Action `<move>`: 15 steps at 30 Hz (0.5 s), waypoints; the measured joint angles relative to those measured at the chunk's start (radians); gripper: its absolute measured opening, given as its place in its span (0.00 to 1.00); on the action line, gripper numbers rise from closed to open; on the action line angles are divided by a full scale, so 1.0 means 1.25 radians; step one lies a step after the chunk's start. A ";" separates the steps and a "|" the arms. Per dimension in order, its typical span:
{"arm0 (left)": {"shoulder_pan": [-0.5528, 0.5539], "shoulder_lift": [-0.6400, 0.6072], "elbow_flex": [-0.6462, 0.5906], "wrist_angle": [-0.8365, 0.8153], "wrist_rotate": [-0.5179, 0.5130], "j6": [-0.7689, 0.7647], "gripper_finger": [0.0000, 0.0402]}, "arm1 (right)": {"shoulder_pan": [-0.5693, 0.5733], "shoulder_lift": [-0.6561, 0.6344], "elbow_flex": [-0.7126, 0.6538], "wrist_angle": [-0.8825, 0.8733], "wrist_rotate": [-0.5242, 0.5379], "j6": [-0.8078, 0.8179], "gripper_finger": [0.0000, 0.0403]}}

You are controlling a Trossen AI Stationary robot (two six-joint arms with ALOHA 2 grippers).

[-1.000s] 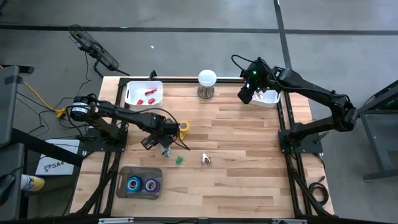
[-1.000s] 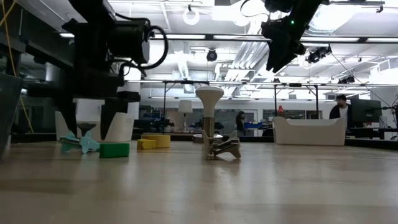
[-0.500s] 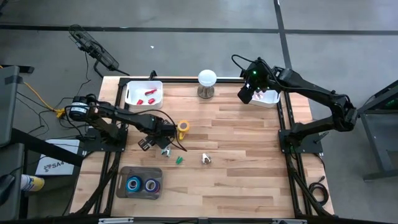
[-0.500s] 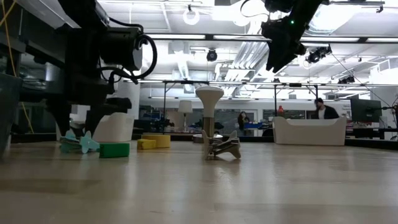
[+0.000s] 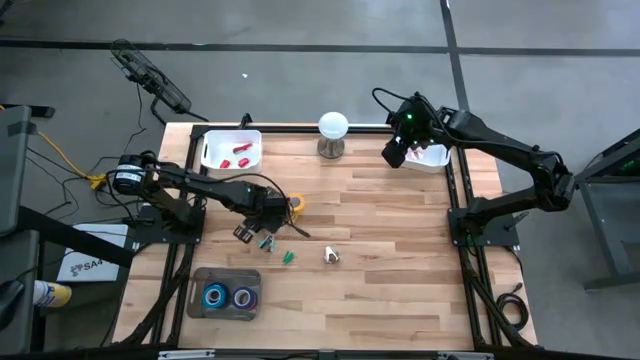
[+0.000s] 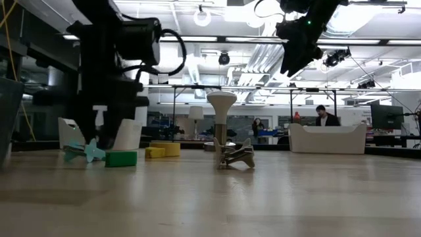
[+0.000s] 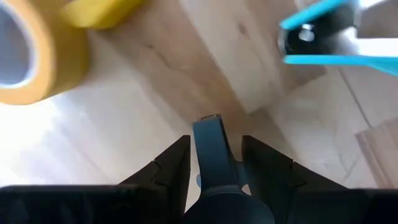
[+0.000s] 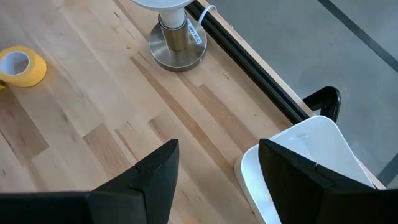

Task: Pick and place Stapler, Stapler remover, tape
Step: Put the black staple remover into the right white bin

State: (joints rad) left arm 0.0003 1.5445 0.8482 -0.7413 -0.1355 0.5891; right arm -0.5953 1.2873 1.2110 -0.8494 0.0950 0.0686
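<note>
My left gripper (image 5: 246, 232) (image 7: 214, 142) points down low over the table's left middle, shut on a narrow dark blue-grey stapler (image 7: 210, 149). A teal stapler remover (image 5: 268, 241) (image 7: 323, 37) lies just beside it, toward the right. A yellow tape roll (image 5: 294, 205) (image 7: 31, 56) lies flat farther back, with a small yellow block (image 6: 154, 153) next to it. A green block (image 5: 288, 257) and a silvery stapler remover (image 5: 331, 255) rest on the wood to the right. My right gripper (image 5: 395, 155) (image 8: 217, 155) hangs open, high over the far right. My left gripper pinches the dark blue-grey stapler between its two fingers (image 7: 177, 162), coming from above and pointing down. The stapler lies along the fingers, and its metal-tipped end (image 7: 208, 118) sticks out past them toward the table. Whether that end touches the wood cannot be told.
A grey tray (image 5: 200, 305) at the near left holds a blue and a purple tape roll. A white bin (image 5: 215, 158) with red pieces stands at the far left, and another white bin (image 5: 436, 160) at the far right. A white-topped stand (image 5: 333, 130) is at the far middle.
My left gripper swung a little toward the table's left edge and tipped, then came back toward the teal stapler remover and stands upright again. The things on the table have stayed in place.
</note>
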 joint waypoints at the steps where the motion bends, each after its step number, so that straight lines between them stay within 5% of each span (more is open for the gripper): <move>1: 0.000 0.000 0.010 -0.003 -0.007 -0.012 0.32 | 0.000 0.000 0.000 0.000 -0.001 -0.002 0.53; 8: 0.001 0.000 0.127 0.002 -0.086 -0.042 0.32 | 0.000 0.000 0.000 0.000 -0.047 -0.023 0.53; 15: 0.033 0.000 0.287 0.104 -0.152 -0.057 0.32 | 0.014 0.000 0.000 0.066 -0.239 -0.112 0.53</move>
State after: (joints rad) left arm 0.0410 1.5444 1.2071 -0.6109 -0.3258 0.5182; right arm -0.5772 1.2873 1.2106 -0.7663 -0.2033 -0.0720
